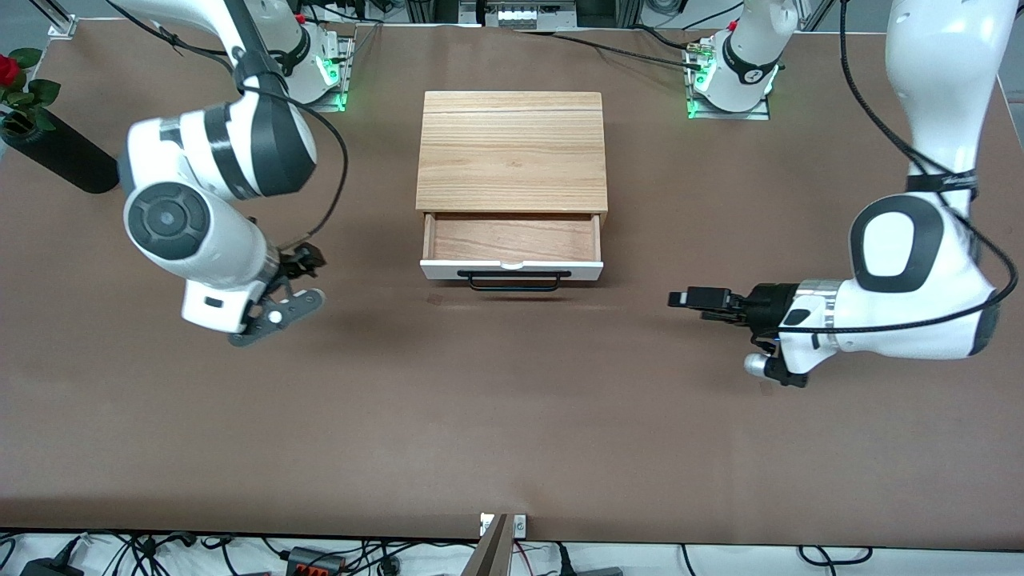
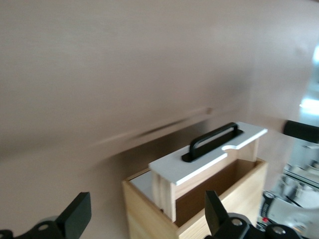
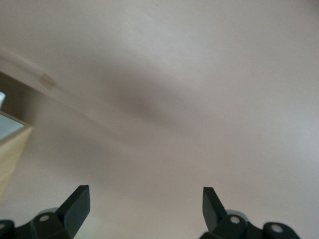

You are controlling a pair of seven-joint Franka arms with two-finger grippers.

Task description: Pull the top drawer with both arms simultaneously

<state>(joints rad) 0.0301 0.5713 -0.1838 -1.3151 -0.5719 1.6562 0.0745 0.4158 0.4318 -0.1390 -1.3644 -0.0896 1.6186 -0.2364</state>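
The top drawer [image 1: 512, 270] stands partly pulled out of the light wooden cabinet [image 1: 512, 152], showing its wood-grain bottom, white front panel and black bar handle [image 1: 512, 282]. My left gripper [image 1: 680, 298] is open and empty, well above the table beside the drawer front toward the left arm's end, clear of the handle. In the left wrist view its gripper [image 2: 148, 214] faces the cabinet side, with the drawer [image 2: 209, 159] and handle [image 2: 214, 141] in sight. My right gripper [image 1: 308, 258] is open and empty over the table toward the right arm's end. The right wrist view [image 3: 144, 204] shows bare table.
A black vase [image 1: 56, 156] with a red rose stands at the right arm's end of the table. The brown table [image 1: 512, 416] stretches wide toward the front camera. A corner of the cabinet [image 3: 10, 149] shows in the right wrist view.
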